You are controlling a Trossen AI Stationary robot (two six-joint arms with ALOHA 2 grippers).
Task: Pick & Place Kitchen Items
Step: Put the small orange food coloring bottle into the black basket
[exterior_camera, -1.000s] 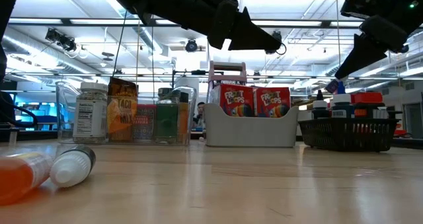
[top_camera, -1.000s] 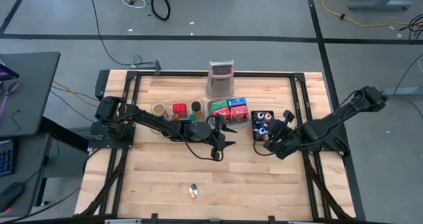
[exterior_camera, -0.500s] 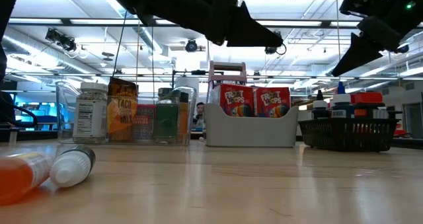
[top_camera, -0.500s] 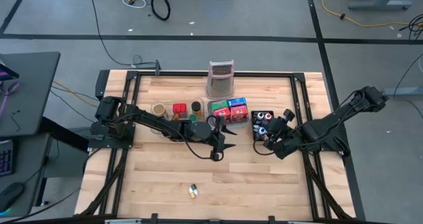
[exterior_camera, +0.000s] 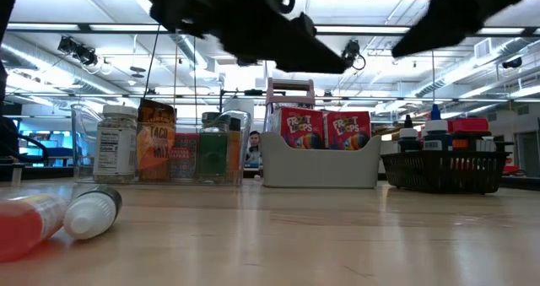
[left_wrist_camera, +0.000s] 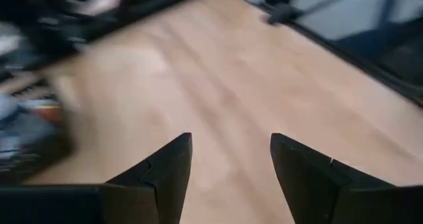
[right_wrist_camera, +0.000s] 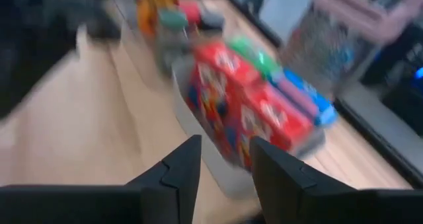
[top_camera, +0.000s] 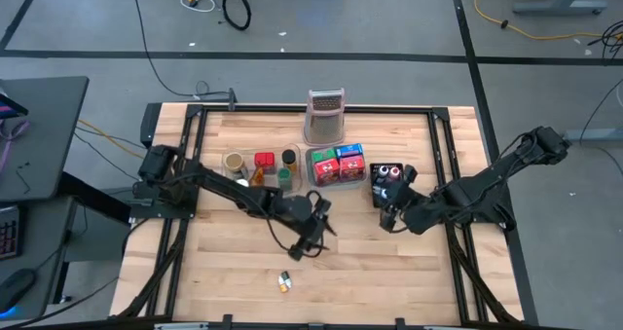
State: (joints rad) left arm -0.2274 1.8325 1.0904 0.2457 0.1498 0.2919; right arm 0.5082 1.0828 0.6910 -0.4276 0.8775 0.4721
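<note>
We see the left tool (top_camera: 310, 244) above the bare middle of the worktop (top_camera: 234, 262), its fingers (left_wrist_camera: 168, 168) spread apart and grasping nothing. The right tool (top_camera: 389, 218) hangs beside the black basket (top_camera: 385, 179), fingers (right_wrist_camera: 182, 164) parted with nothing between them. The kitchen items sit in a row toward the back: jars in the clear tray (exterior_camera: 160, 143), red cereal boxes (exterior_camera: 325, 130) in the grey tray (exterior_camera: 319, 169), dark-capped bottles (exterior_camera: 422, 134) in the basket. An orange bottle (exterior_camera: 51, 218) lies beside a white-tipped one near the front edge.

"Froot Loops" on red boxes (exterior_camera: 322, 129); "TACO" on packet (exterior_camera: 156, 143).
</note>
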